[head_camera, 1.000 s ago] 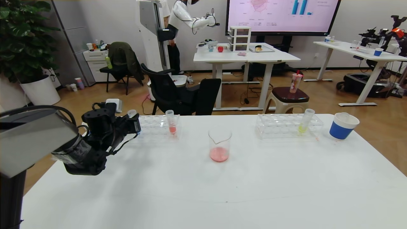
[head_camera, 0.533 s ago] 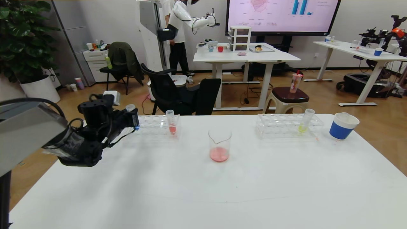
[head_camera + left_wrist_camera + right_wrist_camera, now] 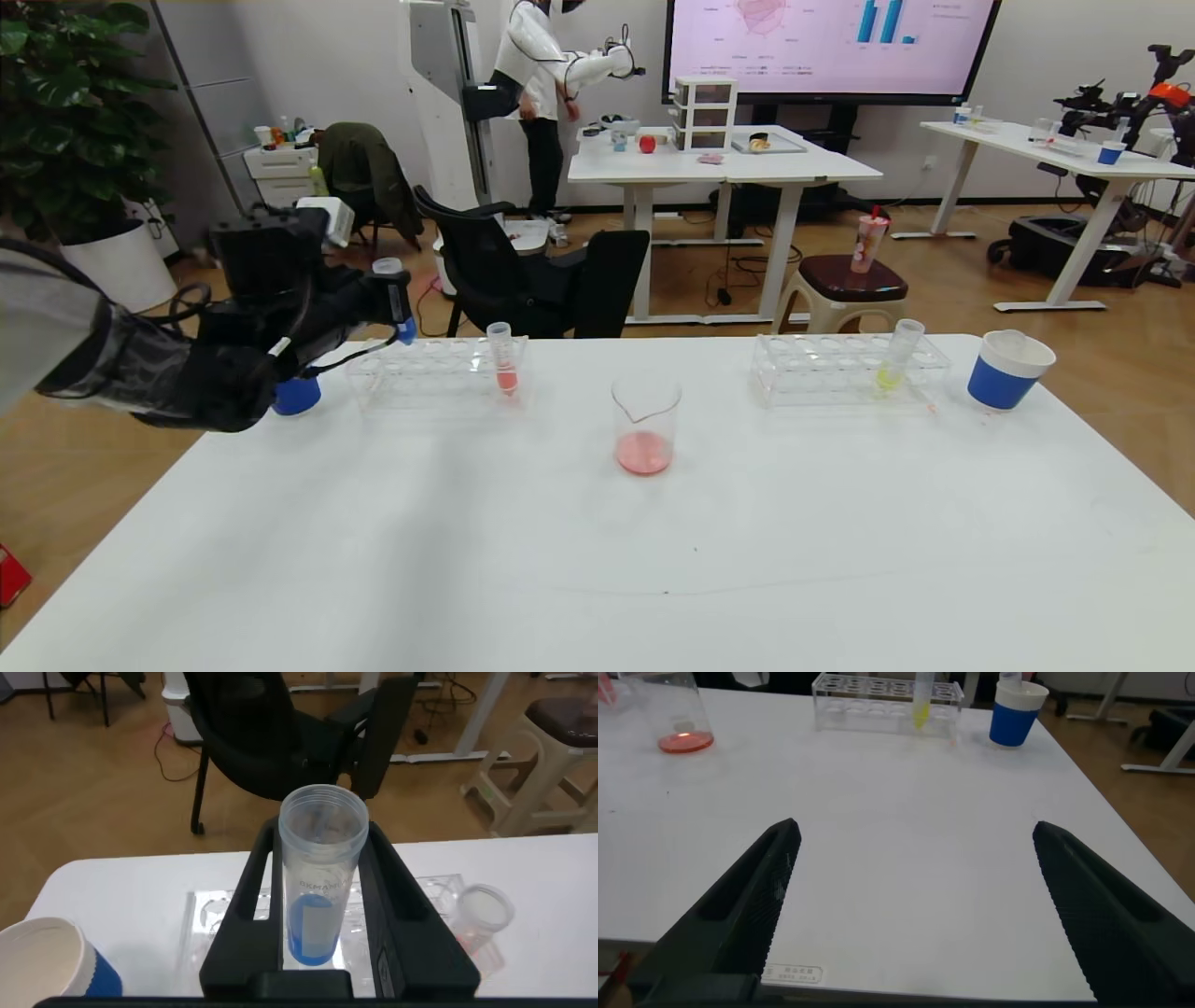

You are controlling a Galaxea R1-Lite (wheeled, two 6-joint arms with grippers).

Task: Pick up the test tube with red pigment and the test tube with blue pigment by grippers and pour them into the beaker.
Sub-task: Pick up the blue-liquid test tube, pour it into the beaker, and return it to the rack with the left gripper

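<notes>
My left gripper (image 3: 396, 301) is shut on the test tube with blue pigment (image 3: 393, 285) and holds it upright in the air above the left end of the clear left rack (image 3: 429, 375). In the left wrist view the tube (image 3: 318, 882) stands between the black fingers (image 3: 250, 891), with blue liquid at its bottom. A tube with red liquid (image 3: 504, 359) stands in that rack. The beaker (image 3: 644, 420) stands at the table's middle with red liquid in its bottom. My right gripper (image 3: 915, 829) is open and empty over the near right part of the table; it does not show in the head view.
A second clear rack (image 3: 840, 371) at the back right holds a yellow-liquid tube (image 3: 896, 357). A blue-banded cup (image 3: 1008, 370) stands right of it. Another such cup (image 3: 297, 396) stands by the left rack, under my left arm. Chairs stand behind the table's far edge.
My left gripper has risen with the blue tube, lifting it out of the left rack. The cup behind the arm now shows.
</notes>
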